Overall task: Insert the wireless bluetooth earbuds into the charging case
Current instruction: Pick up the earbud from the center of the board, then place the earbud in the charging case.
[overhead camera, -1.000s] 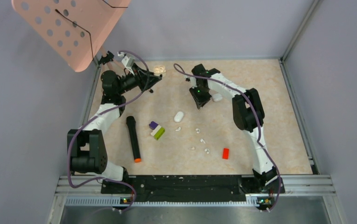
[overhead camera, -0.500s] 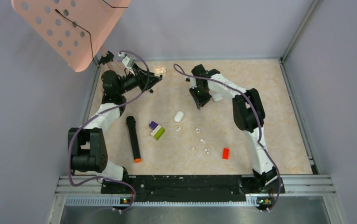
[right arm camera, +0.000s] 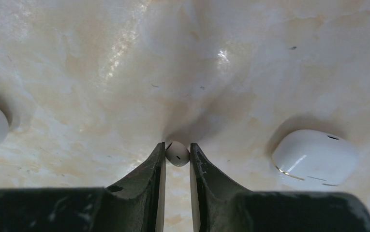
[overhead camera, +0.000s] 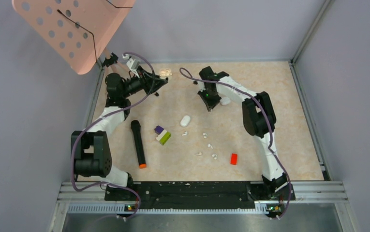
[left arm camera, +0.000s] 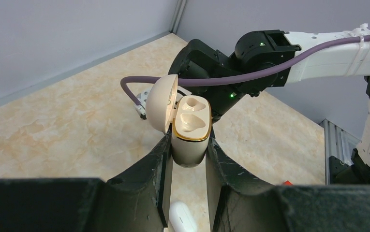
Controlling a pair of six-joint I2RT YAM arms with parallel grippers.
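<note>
Left gripper (left arm camera: 188, 142) clamped on the open charging case (left arm camera: 191, 128), raised at far left; right gripper (right arm camera: 177, 153) pinching one earbud (right arm camera: 177, 153) beside a closed white case (right arm camera: 315, 157), other earbuds (overhead camera: 210, 145) loose mid-table (overhead camera: 279, 96).

no readable text, label, brand, number or sign shows in any view.

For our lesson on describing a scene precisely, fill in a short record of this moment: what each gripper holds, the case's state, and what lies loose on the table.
left gripper: shut on the charging case
case lid: open, both wells empty
right gripper: shut on one earbud
loose earbuds: several small white bits mid-table
nearby: closed white case beside the right gripper
</note>
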